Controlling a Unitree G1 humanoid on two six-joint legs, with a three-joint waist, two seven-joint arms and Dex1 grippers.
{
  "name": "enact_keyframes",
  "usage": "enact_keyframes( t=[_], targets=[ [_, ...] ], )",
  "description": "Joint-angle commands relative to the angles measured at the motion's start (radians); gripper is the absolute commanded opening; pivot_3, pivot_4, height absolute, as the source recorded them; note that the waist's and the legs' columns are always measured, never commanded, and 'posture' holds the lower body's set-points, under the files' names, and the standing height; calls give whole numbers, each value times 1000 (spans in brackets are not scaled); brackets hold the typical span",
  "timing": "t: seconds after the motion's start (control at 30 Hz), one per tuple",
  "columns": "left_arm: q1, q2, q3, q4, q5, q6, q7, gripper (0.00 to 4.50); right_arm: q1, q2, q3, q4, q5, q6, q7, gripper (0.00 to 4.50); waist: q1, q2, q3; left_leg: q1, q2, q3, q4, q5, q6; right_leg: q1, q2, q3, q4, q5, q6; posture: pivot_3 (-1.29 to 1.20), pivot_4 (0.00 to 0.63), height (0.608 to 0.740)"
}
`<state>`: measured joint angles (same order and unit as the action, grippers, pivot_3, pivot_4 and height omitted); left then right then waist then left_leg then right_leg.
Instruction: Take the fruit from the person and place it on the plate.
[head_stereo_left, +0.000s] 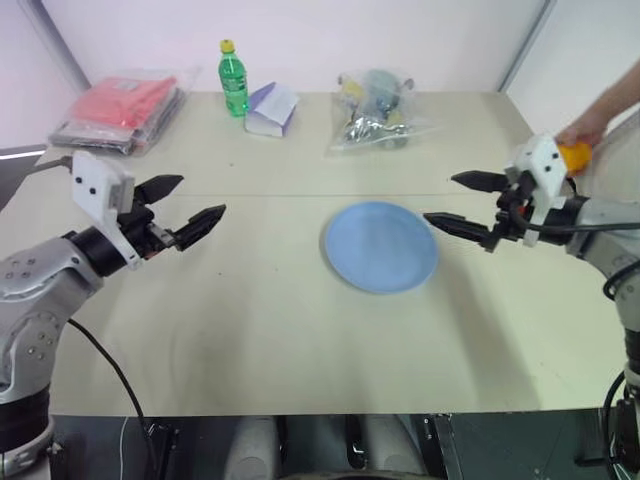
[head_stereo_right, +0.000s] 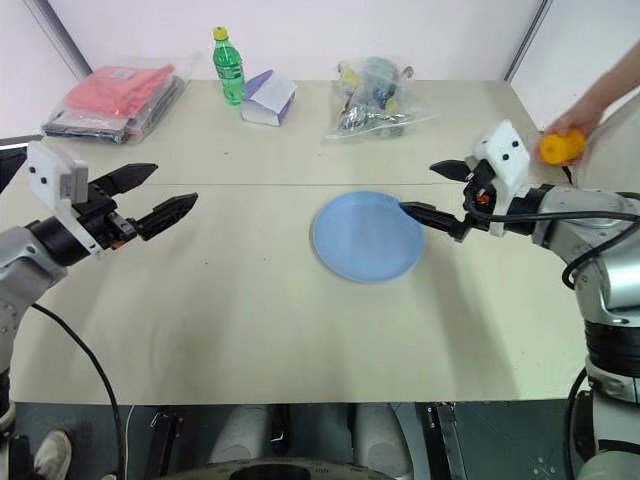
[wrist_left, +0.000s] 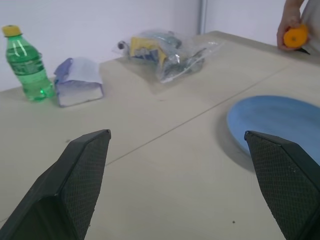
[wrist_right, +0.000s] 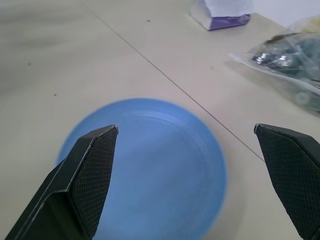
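Note:
A person's hand (head_stereo_right: 585, 115) reaches in at the far right edge of the table and holds the orange-yellow fruit (head_stereo_right: 560, 147). The round light blue plate (head_stereo_right: 367, 236) lies flat on the table, right of centre. My right gripper (head_stereo_right: 432, 192) hovers open at the plate's right rim, its fingers pointing left over the plate, with the fruit behind its wrist. My left gripper (head_stereo_right: 165, 192) is open at the left side of the table, well away from the plate, with nothing between its fingers.
Along the back edge stand a green bottle with a yellow cap (head_stereo_right: 229, 67), a white and purple packet (head_stereo_right: 267, 97), a clear bag of items (head_stereo_right: 375, 98) and a bag of red cloth (head_stereo_right: 112, 97). A seam runs across the table (head_stereo_right: 250, 320).

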<state>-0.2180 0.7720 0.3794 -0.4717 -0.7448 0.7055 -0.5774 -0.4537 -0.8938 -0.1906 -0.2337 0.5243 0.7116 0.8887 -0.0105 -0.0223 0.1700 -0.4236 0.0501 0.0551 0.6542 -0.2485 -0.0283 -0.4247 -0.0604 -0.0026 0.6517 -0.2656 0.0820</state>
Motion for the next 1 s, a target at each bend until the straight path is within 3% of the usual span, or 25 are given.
enact_keyframes(
  t=[0.03, 0.27, 1.0],
  targets=[
    [-29, -1, -18, 6, 10, -35, -28, 4500, 15, -18, -49, -53, 12, -1, -15, 4465, 0, 0, 0, 0, 0, 0, 0, 0, 0, 0, 0, 0, 0, 0, 0, 0, 150, 731],
    [-103, -43, -46, 33, -5, -35, -17, 4500, 64, -22, -87, -95, 22, 26, -52, 4465, 1, 0, 0, 0, 0, 0, 0, 0, 0, 0, 0, 0, 0, 0, 0, 0, 150, 731],
    [-96, -49, -90, 18, 43, -53, -50, 4500, 74, -40, -91, -100, 38, 36, -39, 4465, 0, 0, 0, 0, 0, 0, 1, 0, 0, 0, 0, 0, 0, 0, 0, 0, 150, 731]
  ],
)
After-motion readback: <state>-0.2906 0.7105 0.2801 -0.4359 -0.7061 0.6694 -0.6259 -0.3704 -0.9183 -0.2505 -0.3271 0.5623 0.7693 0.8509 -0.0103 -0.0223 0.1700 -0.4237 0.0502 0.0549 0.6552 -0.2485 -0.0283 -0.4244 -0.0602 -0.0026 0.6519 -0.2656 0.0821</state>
